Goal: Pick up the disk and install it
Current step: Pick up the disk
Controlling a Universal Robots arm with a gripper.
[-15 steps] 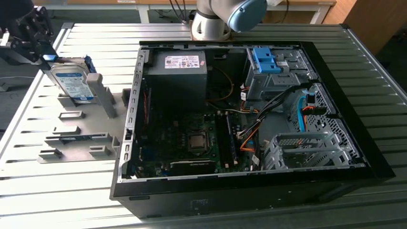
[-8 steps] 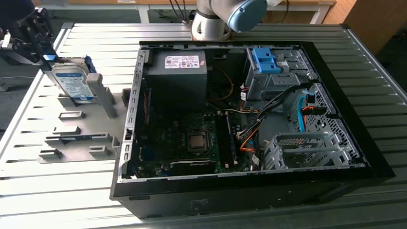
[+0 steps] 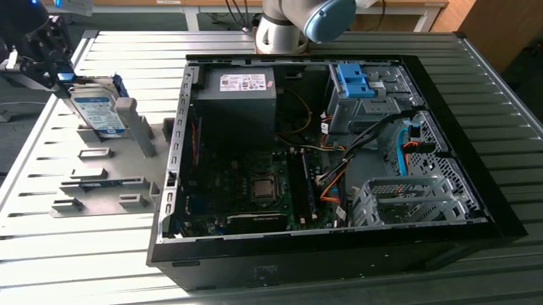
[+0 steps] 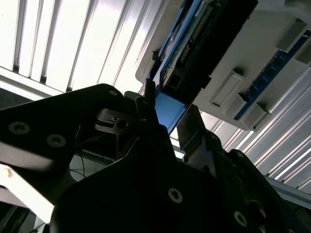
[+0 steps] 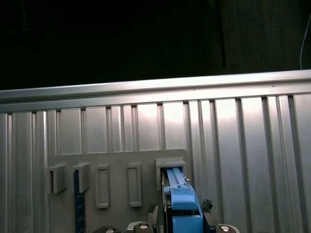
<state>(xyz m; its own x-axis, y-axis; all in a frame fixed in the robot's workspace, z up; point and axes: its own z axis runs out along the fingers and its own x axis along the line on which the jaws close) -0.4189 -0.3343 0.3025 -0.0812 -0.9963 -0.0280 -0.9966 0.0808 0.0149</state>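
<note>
Exterior view: the hand (image 3: pixel 61 77) is clamped on the upper edge of the disk (image 3: pixel 98 111), which is standing on edge in the grey rack (image 3: pixel 109 187) on the table (image 3: pixel 76 254), beside the open PC case (image 3: pixel 475 216).

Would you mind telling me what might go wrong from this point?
The end effector grips the disk only by its blue frame edge, so it may tilt or slip. The disk stands in the rack beside a grey post that could snag it. Loose cables in the case might obstruct installation.
</note>
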